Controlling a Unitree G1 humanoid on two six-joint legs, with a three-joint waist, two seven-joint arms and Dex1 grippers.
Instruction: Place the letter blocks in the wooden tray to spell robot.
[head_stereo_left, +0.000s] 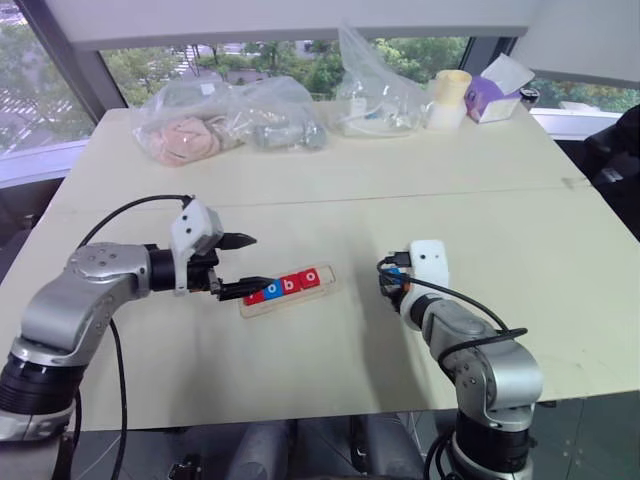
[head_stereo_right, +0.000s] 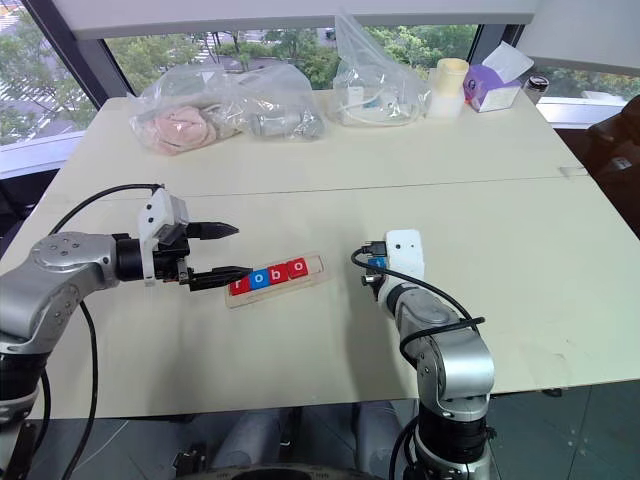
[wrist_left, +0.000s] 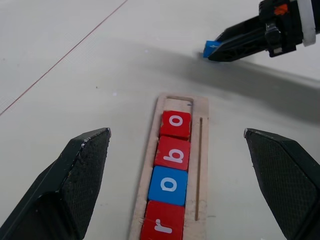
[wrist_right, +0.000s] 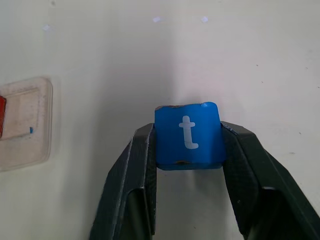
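Note:
The wooden tray (head_stereo_left: 322, 283) lies at mid-table holding several letter blocks in a row: a red r (wrist_left: 161, 227), a blue o (wrist_left: 169, 185), a red b (wrist_left: 172, 152) and a red o (wrist_left: 175, 125). The slot at the tray's right end (wrist_left: 177, 104) is bare. My left gripper (head_stereo_left: 255, 262) stands open, straddling the tray's left end without touching the blocks. My right gripper (wrist_right: 187, 145) is shut on a blue t block (wrist_right: 187, 132), held to the right of the tray and apart from it; the same gripper (head_stereo_left: 392, 282) appears in the left eye view.
Along the table's far edge sit clear plastic bags (head_stereo_left: 225, 125) with soft items, another bag (head_stereo_left: 375, 95), a pale cup (head_stereo_left: 448, 98) and a purple tissue box (head_stereo_left: 497, 92). Bare tabletop (head_stereo_left: 330, 210) surrounds the tray on all sides.

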